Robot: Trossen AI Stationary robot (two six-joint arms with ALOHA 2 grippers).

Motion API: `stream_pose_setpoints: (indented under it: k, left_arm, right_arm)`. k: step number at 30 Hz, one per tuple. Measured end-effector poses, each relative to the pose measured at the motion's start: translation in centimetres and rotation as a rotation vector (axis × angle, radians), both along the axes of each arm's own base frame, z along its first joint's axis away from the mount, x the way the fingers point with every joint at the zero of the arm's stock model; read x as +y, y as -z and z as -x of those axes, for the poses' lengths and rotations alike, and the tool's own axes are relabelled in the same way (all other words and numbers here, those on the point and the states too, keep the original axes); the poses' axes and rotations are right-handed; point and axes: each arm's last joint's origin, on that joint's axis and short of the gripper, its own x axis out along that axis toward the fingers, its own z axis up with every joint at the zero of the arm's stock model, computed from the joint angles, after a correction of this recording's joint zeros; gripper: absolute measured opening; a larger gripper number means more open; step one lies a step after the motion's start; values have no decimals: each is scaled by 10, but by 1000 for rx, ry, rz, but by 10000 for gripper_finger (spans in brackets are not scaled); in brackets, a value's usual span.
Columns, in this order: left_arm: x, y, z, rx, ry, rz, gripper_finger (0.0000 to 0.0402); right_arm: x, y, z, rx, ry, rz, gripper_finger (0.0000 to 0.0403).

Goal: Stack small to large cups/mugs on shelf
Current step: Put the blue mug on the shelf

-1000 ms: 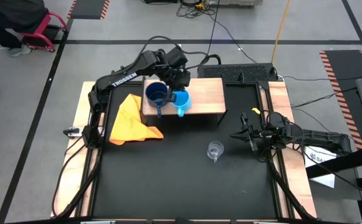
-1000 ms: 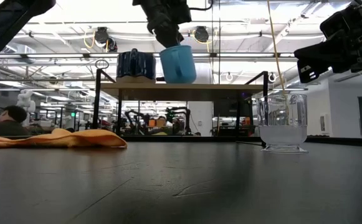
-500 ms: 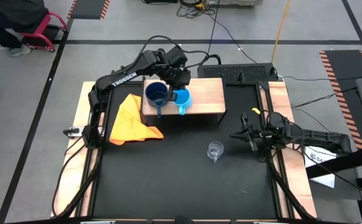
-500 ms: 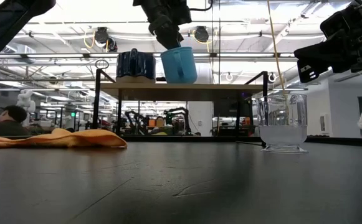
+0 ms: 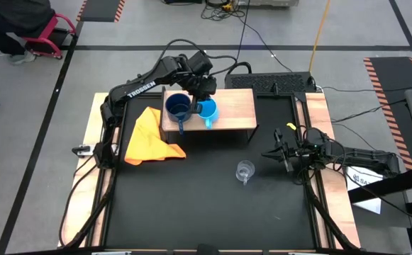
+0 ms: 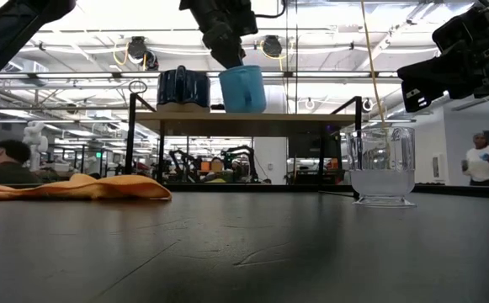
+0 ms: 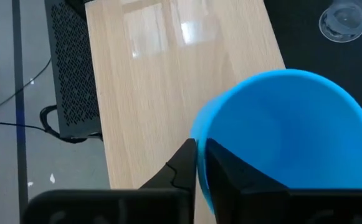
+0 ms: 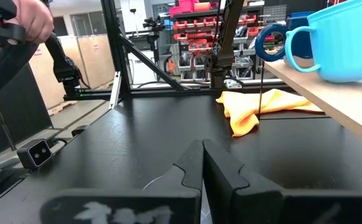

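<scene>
My left gripper [image 5: 204,99] reaches over the light-wood shelf [image 5: 235,106] and is shut on the light blue mug [image 5: 207,110], which stands nearly upright with its base at the board [image 6: 242,110]. The dark blue mug [image 5: 178,106] stands on its base on the shelf just beside it, toward the table's left. The clear glass cup [image 5: 245,171] stands upright on the black tabletop, in front of the shelf. My right gripper [image 5: 275,154] hovers shut, right of the glass cup, touching nothing. My left gripper pinches the light blue mug's rim wall [image 7: 200,127], one finger [image 7: 230,174] inside the mug and the other [image 7: 179,168] outside. The fingers come from above, slanting down from the far side. The mug's base is at the shelf board, with its handle toward the near edge.
A yellow-orange cloth [image 5: 149,136] lies crumpled on the table, left of the shelf. The shelf's right half [image 7: 149,81] is bare wood. Wooden rails [image 5: 327,134] run along both table sides. A person's hand [image 8: 31,18] shows in the room beyond.
My left gripper has moved down a little and slightly toward the far edge, still shut on the light blue mug. The mug has come down onto the shelf board and tipped from a tilt to nearly upright, slightly farther from the dark blue mug.
</scene>
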Motion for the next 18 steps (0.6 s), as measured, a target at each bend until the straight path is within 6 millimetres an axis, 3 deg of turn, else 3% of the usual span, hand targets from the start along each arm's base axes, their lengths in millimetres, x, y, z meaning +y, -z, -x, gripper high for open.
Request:
stream_pose_setpoints:
  k: [5,18]
  left_arm:
    - [0,0,1,15,-8,-20,8]
    - [-1,1,4,57,11,-48,5]
  right_arm:
    - [0,0,0,0,0,0,0]
    - [0,0,0,-1,0,3,0]
